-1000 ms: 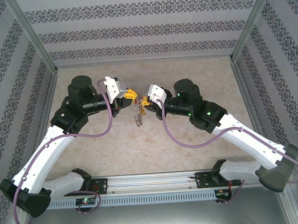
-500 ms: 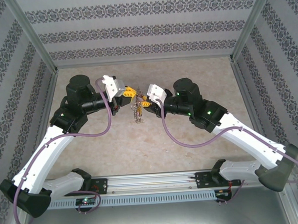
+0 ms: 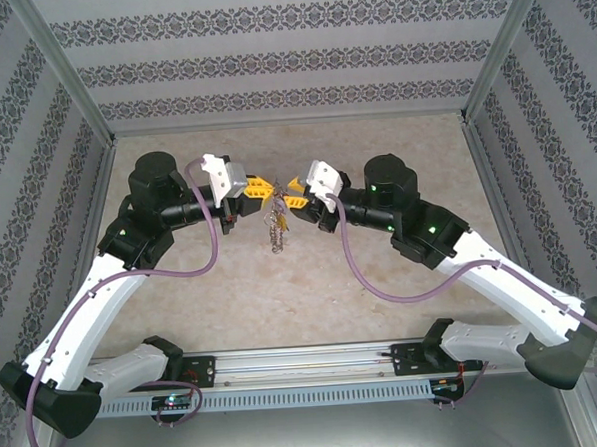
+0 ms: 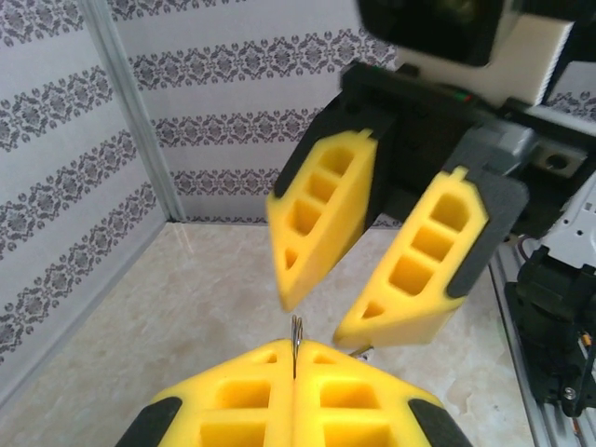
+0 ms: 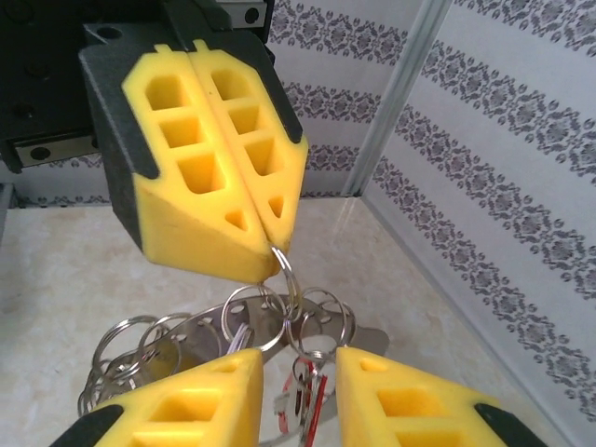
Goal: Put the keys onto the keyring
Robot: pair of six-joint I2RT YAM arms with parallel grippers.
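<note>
Now the keyring (image 5: 270,321) hangs clear of the desk (image 3: 381,269), in the middle of the overhead view and in the lower centre of the right wrist view. Its thin loop runs up into the tips of the left claw (image 5: 277,237), which is clamped tight on the top of it. Below the loop dangles a bunch of small silvery keys (image 5: 140,346) and rings, with the red piece (image 5: 315,399) at the bottom edge of the frame.

The right claw (image 5: 298,363) faces the left one tip to tip, just beside the bunch. Its jaws stand apart and grip nothing. I cannot pick out a loose key with a lilac head in any of these pictures.

This looks like the threading step, with one claw steadying the loop and the other free. Next, the free claw probably needs a fine pinch on a single key or on the loop's split. The swinging bunch could easily snag its pads.
</note>
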